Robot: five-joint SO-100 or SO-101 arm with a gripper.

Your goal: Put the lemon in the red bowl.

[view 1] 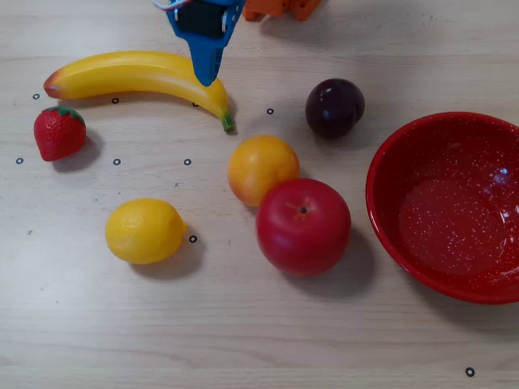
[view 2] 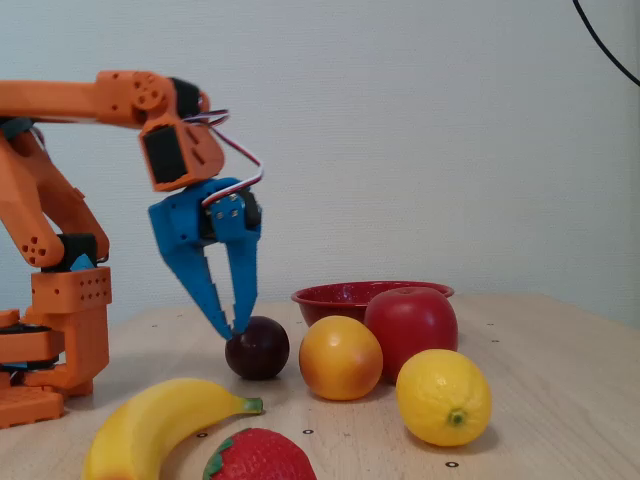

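Note:
The lemon (view 1: 144,231) lies on the table at the lower left of the overhead view, and at the front right of the fixed view (view 2: 443,397). The red bowl (view 1: 381,211) stands at the right edge, empty; in the fixed view (view 2: 335,296) it sits behind the fruit. My blue gripper (view 1: 207,74) hangs over the banana at the top of the overhead view, far from the lemon. In the fixed view the gripper (view 2: 232,328) points down above the table, its fingertips meet and it holds nothing.
A banana (view 1: 138,73) and a strawberry (view 1: 58,132) lie at the upper left. An orange fruit (view 1: 261,168), a red apple (view 1: 303,226) and a dark plum (view 1: 334,107) lie between the lemon and the bowl. The arm's orange base (view 2: 55,330) stands at the left.

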